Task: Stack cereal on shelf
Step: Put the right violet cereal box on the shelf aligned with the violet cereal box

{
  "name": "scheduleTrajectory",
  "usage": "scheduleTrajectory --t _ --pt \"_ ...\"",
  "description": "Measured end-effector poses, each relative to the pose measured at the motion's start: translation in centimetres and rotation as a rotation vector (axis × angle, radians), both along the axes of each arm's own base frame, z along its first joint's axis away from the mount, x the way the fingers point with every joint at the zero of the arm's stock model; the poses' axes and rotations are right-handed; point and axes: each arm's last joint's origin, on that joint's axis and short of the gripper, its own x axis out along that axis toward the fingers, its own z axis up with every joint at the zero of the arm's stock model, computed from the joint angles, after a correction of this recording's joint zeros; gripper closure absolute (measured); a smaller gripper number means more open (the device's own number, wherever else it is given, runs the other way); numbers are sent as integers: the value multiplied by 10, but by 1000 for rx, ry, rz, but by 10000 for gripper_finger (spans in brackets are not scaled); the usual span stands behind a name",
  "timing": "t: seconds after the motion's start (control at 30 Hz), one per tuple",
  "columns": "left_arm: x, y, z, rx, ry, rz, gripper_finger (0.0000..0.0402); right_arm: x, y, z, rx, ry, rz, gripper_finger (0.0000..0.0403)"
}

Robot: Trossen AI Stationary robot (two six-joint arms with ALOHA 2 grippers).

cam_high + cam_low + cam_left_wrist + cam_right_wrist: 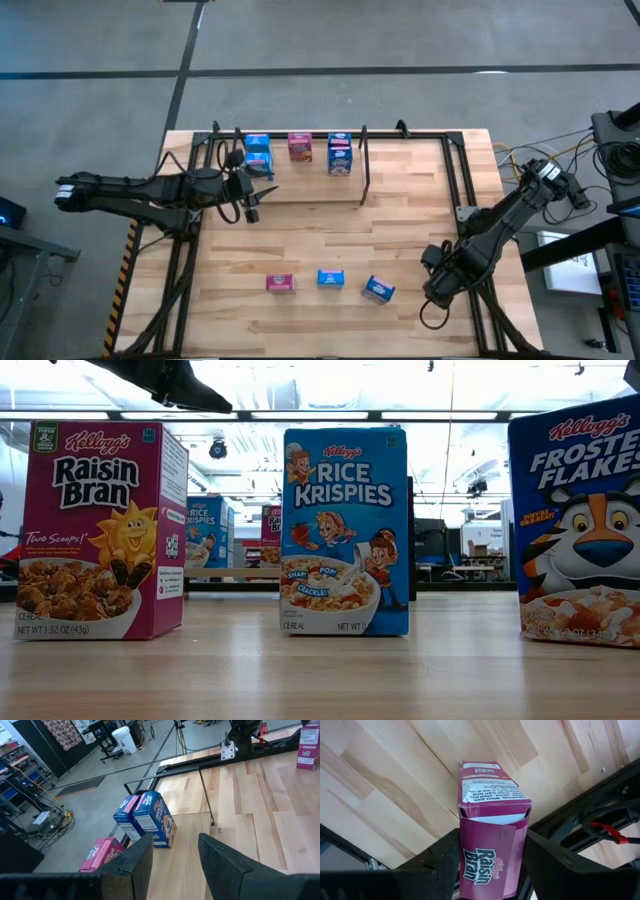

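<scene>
A: What sits nearest?

B: Three boxes stand upright in a front row on the worktop [330, 230]: Raisin Bran [95, 530], Rice Krispies [345, 530] and Frosted Flakes [580, 520]. That is one pink and two blue.

A: And the right pincer [492, 835]?

B: It is at the row's right end, near the worktop's right edge. Its jaws press both sides of a fourth box, a pink box [490, 820], so I judge it gripped. The box's long axis runs straight out along the jaws, with its top flap slightly lifted. From above, the arm hides this box.

A: Which way must it go?

B: The shelf [420, 134] lies along the far edge, across the worktop and to that arm's left. It is well apart from the pincer.

A: Which arm is closer to the shelf?

B: The left one. The left pincer [175, 842] hangs just in front of the shelf's left bay. Its jaws are apart and it holds nothing.

A: What is already on the shelf?

B: A blue group [258, 155] on the left, a pink one [299, 147] in the middle and a blue group [340, 155] on the right. Each blue group looks like two boxes. That would make five there and nine in all, though I cannot be sure of the pairs.
</scene>
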Motion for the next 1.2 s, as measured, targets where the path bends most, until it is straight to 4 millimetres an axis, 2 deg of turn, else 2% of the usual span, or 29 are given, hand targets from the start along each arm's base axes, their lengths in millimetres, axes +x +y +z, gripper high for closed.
scheduleTrajectory --t 0.47,0.77,1.03,1.2 --pt "0 0 0 0 0 0 261 0 1 3 9 2 -8 241" --pt "0 0 0 0 0 0 261 2 -1 30 -21 -14 -31 241" --pt "0 0 0 0 -1 0 261 16 -11 55 -102 -187 -23 242" --pt "0 0 0 7 2 -2 261 26 -24 70 -192 -287 9 243"
